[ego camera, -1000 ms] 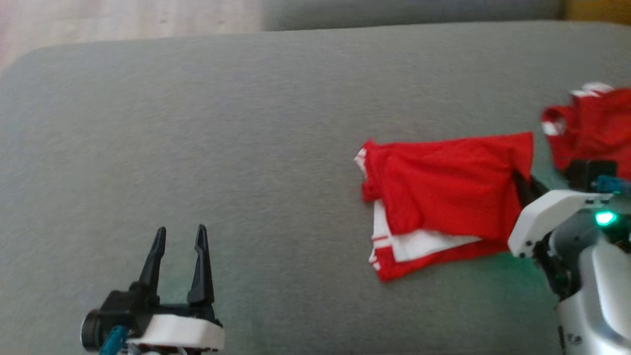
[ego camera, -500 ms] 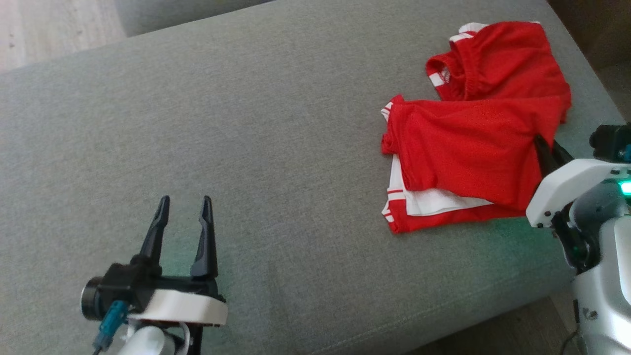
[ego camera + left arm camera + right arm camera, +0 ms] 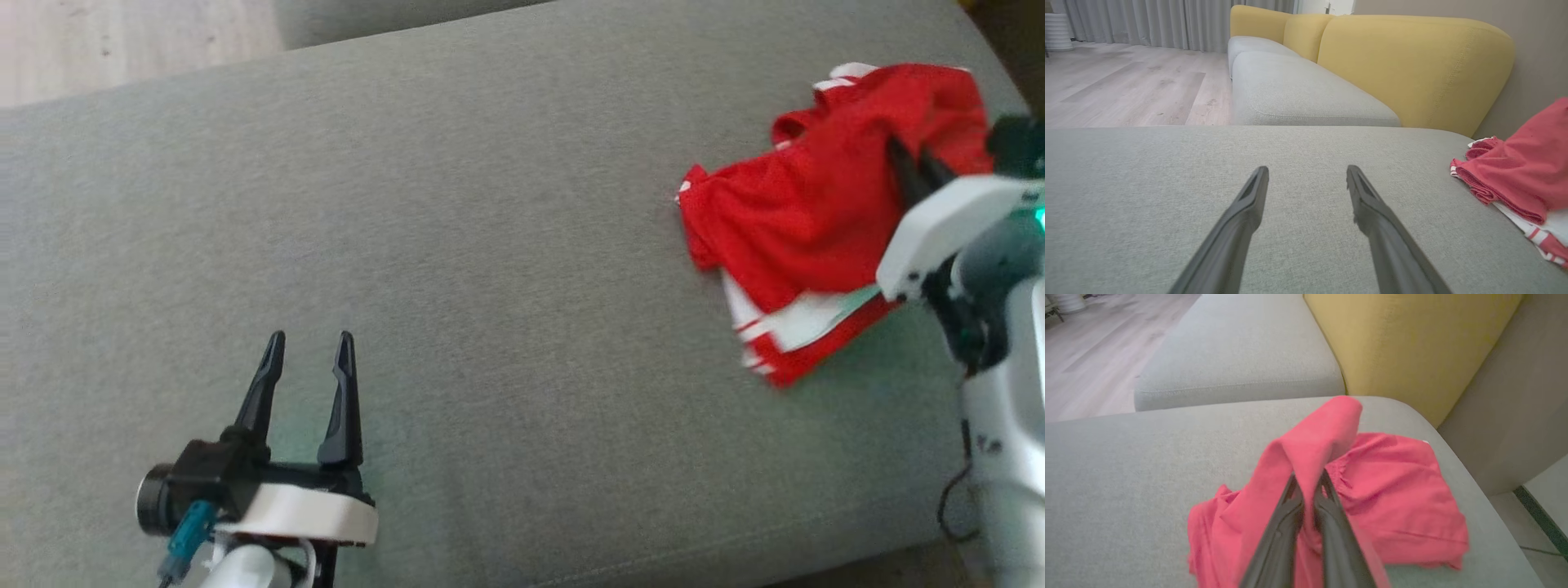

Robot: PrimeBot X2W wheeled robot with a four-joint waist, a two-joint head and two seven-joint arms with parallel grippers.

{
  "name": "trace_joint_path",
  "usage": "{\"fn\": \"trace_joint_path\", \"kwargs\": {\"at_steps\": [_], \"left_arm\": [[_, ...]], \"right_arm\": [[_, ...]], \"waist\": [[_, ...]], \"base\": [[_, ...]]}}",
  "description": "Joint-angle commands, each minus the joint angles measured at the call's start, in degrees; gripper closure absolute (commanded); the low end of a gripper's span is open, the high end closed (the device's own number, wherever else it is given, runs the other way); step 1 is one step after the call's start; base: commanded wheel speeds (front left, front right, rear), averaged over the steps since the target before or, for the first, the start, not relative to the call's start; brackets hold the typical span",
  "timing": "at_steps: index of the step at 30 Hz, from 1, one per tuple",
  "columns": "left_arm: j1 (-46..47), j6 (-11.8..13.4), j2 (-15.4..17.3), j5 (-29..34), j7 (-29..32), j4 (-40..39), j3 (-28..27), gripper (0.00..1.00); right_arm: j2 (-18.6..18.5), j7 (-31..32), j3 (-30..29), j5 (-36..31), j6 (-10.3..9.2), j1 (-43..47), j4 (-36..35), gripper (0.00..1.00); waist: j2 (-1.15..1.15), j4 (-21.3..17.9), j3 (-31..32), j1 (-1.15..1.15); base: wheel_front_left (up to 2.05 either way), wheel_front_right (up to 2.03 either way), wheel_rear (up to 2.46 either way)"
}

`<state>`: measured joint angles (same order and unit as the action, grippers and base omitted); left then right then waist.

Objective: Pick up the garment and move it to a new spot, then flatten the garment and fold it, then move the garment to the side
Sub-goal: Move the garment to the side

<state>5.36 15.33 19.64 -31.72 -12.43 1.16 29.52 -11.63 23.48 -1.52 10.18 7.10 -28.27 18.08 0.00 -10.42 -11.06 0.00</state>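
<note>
Garment, red with white trim, bunched near the far right corner of the sofa cushion. Right pincer pinched shut on a raised fold, evidently to drag it aside. Left pincer spread wide and empty near the front edge. Half a second earlier the cloth lay flatter and less gathered.

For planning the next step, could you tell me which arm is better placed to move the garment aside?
Right: the right gripper is shut on a fold of the red garment, while the open left gripper hovers over the grey cushion, apart from it.
</note>
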Motion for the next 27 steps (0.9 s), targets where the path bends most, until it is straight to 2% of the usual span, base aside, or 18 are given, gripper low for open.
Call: {"fn": "trace_joint_path", "kwargs": {"at_steps": [1,10,16,19,20,21,22,23,27], "left_arm": [[0.53,0.38,1.35,-0.02,-0.36,-1.82,-2.11,0.00],[0.00,0.69,1.92,-0.04,-0.37,-2.42,-2.11,0.00],[0.92,0.76,2.83,0.46,0.20,-3.58,-2.10,0.00],[1.28,0.97,3.10,0.82,0.62,-3.95,-1.87,0.00],[1.37,1.03,3.12,0.91,0.73,-4.10,-1.78,0.00],[1.45,1.10,3.13,0.99,0.82,-4.23,-1.69,0.00],[1.45,1.10,3.13,0.99,0.82,-4.23,-1.69,0.00],[1.49,1.19,3.15,1.05,0.95,-4.38,-1.60,0.00],[1.66,1.42,3.30,1.13,1.37,-4.68,-1.44,0.00]], "right_arm": [[-1.65,0.69,0.95,0.33,0.39,-3.55,-1.46,1.00],[-8.50,2.33,-2.43,-0.50,0.39,-8.87,2.05,1.00],[-14.49,2.15,-6.43,-0.68,0.39,-10.10,3.47,1.00],[-16.36,1.24,-8.86,-2.50,0.39,-10.52,5.16,1.00],[-16.70,0.62,-9.92,-3.58,0.39,-10.64,5.77,0.88],[-17.03,-0.03,-10.79,-4.84,0.39,-10.63,6.44,0.50],[-17.03,-0.03,-10.79,-4.84,0.39,-10.63,6.44,0.50],[-17.27,-0.79,-11.70,-6.09,0.39,-10.58,7.13,0.00],[-15.91,-4.01,-15.20,-8.41,0.39,-10.71,9.24,0.00]], "waist": [[0.00,1.47,0.12,0.00],[0.00,3.92,-0.80,0.00],[0.00,4.86,-3.33,0.00],[0.00,5.14,-4.34,0.00],[0.00,5.22,-4.58,0.00],[0.00,5.28,-4.76,0.00],[0.00,5.28,-4.76,0.00],[0.00,5.34,-4.88,0.00],[0.00,5.46,-5.03,0.00]], "base": [[0.00,0.00,0.00],[0.00,0.00,0.00],[0.00,0.00,0.00],[0.00,0.00,0.00],[0.00,0.00,0.00],[0.00,0.00,0.00],[0.00,0.00,0.00],[0.00,0.00,0.00],[0.00,0.00,0.00]]}}
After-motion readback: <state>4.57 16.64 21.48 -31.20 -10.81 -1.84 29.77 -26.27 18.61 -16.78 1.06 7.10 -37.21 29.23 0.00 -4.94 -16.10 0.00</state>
